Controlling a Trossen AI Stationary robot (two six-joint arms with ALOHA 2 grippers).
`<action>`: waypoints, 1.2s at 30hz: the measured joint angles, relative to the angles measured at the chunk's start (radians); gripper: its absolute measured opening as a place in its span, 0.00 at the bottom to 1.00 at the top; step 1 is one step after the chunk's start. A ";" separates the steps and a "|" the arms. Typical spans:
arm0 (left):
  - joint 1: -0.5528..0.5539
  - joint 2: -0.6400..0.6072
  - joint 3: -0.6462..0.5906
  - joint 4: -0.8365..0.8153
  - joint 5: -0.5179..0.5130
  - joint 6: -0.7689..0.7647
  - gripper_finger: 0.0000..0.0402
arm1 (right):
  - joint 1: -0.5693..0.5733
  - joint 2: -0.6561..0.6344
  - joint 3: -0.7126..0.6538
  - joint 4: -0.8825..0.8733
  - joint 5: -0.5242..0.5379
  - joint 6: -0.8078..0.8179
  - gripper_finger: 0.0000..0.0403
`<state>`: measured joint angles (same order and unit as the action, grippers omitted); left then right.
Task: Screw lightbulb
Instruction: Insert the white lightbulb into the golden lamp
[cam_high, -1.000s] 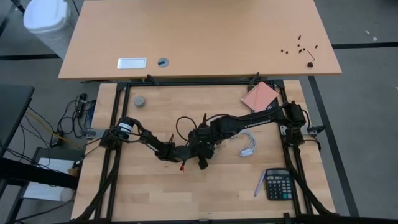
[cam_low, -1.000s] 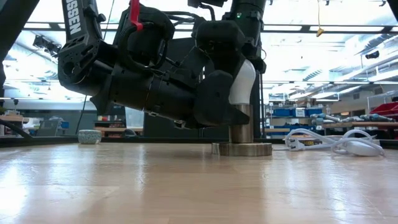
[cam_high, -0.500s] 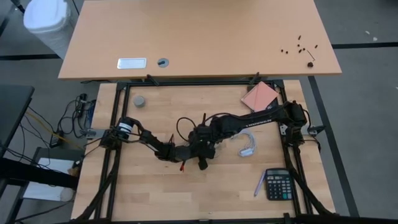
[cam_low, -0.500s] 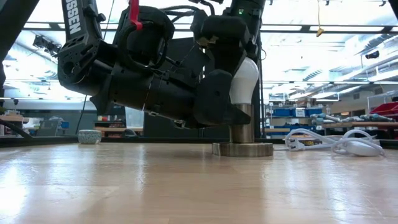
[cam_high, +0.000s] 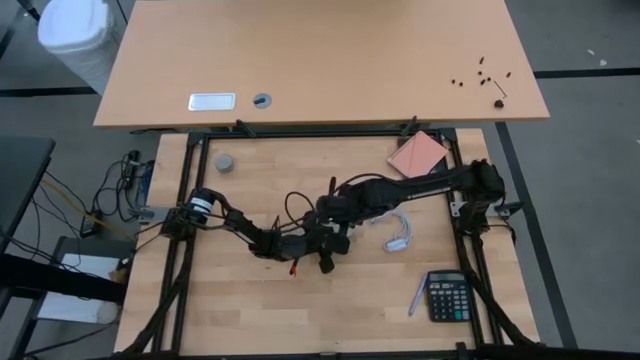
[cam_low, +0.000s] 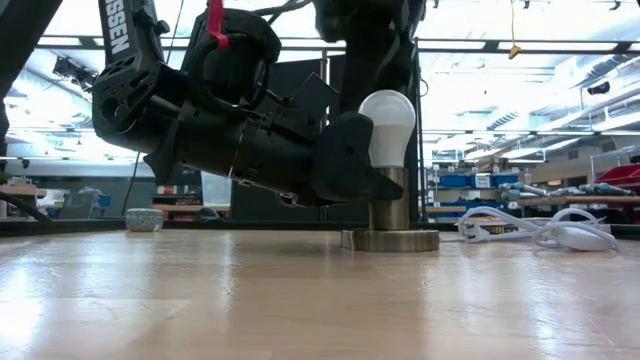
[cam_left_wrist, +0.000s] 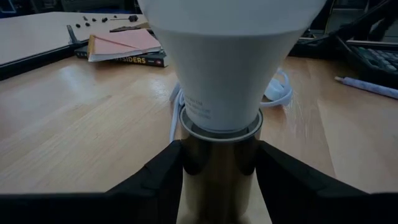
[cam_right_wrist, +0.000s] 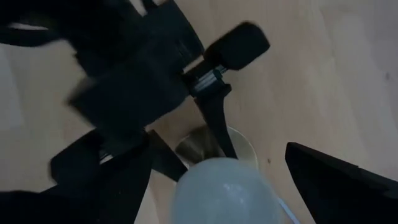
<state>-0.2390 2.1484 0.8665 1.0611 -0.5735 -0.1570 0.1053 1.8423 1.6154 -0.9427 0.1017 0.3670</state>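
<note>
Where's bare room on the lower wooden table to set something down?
Free: the near-left boards in front of the left gripper, and the far strip between the small grey round cap and the pink notebook. Crowded: centre, where both arms meet at the white lightbulb; right side holds white cord, calculator.

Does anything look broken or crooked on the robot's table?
Nothing stands out. The lightbulb stands upright in its metal socket, unbroken. The left end effector grips the socket's stem; the right end effector hangs open just above the bulb. The white cord lies in loose loops beside it, untidy but harmless.
</note>
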 joint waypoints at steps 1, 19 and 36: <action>0.000 0.000 0.000 0.000 0.000 0.000 0.46 | 0.002 -0.013 0.000 0.000 0.002 -0.006 0.93; 0.000 -0.001 0.000 -0.009 0.003 -0.001 0.46 | 0.124 -0.121 -0.081 -0.118 0.142 -0.182 0.93; -0.004 -0.001 0.000 -0.009 0.023 0.022 0.46 | 0.091 -0.451 -0.695 0.517 0.152 -0.194 0.88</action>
<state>-0.2432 2.1479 0.8661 1.0525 -0.5502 -0.1351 0.1961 1.3913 0.9204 -0.4262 0.2537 0.1727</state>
